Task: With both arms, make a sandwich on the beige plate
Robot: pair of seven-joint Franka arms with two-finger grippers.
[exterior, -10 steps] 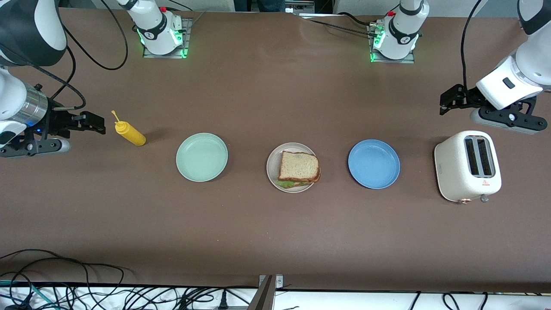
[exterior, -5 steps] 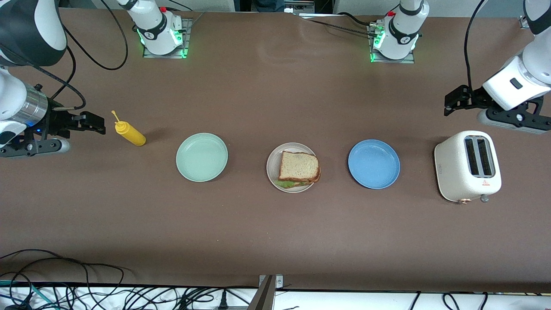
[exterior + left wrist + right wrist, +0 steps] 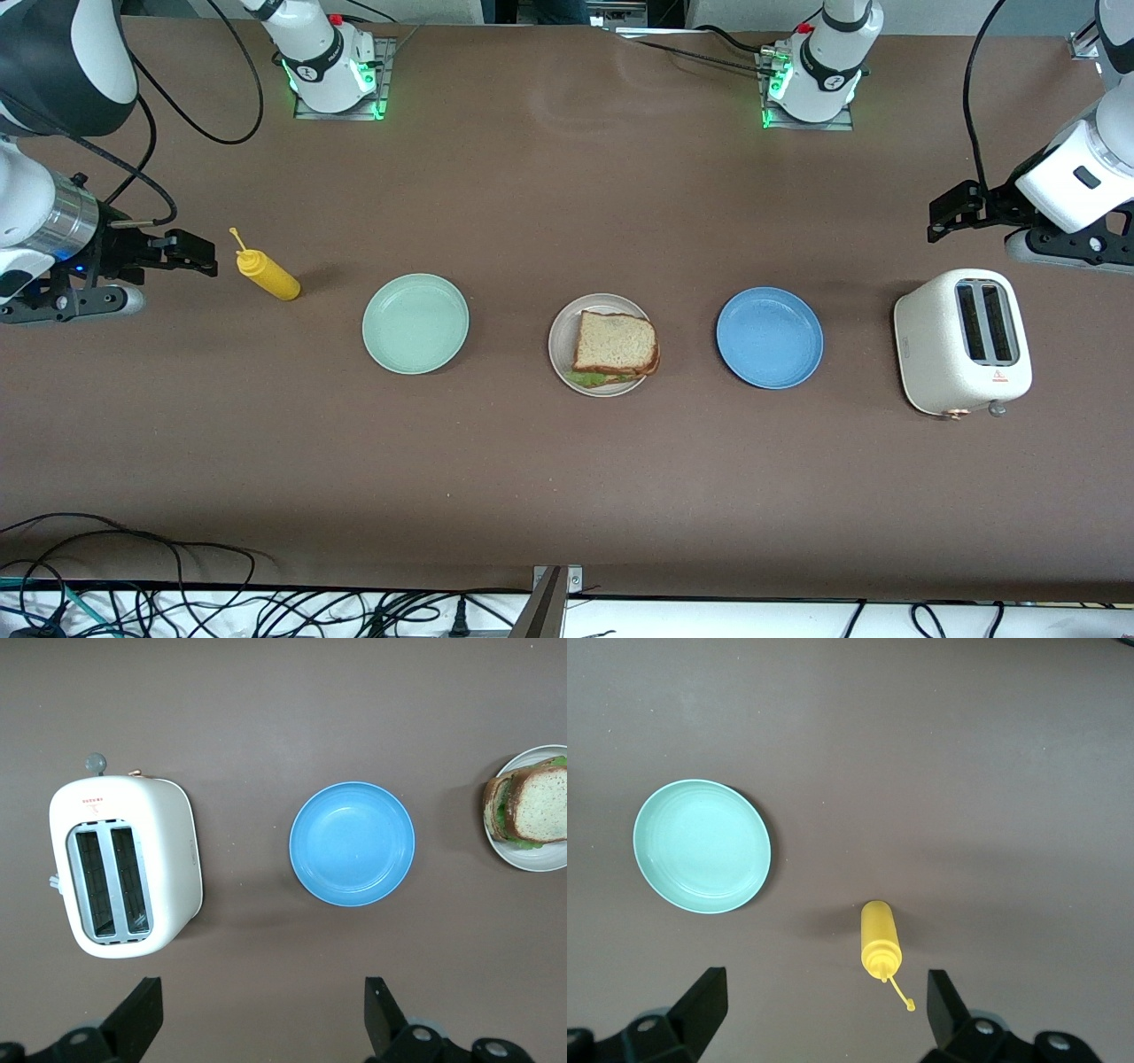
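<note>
The sandwich [image 3: 615, 346] rests on the beige plate [image 3: 561, 342] at the table's middle: tan bread on top, green lettuce poking out at the edge nearer the front camera. The left wrist view catches the sandwich [image 3: 536, 804] and plate [image 3: 540, 858] at its border. My left gripper [image 3: 946, 216] hangs open and empty over bare table at the left arm's end, above the stretch farther from the front camera than the toaster. My right gripper [image 3: 193, 252] hangs open and empty at the right arm's end, beside the yellow bottle.
A mint green plate [image 3: 415, 322] and a blue plate [image 3: 769, 337] flank the beige one. A white toaster [image 3: 964, 342] stands toward the left arm's end. A yellow squeeze bottle [image 3: 267, 274] lies toward the right arm's end. Cables hang along the table's front edge.
My left gripper has drifted away from the plates toward its end of the table. The right arm and everything on the table have stayed put.
</note>
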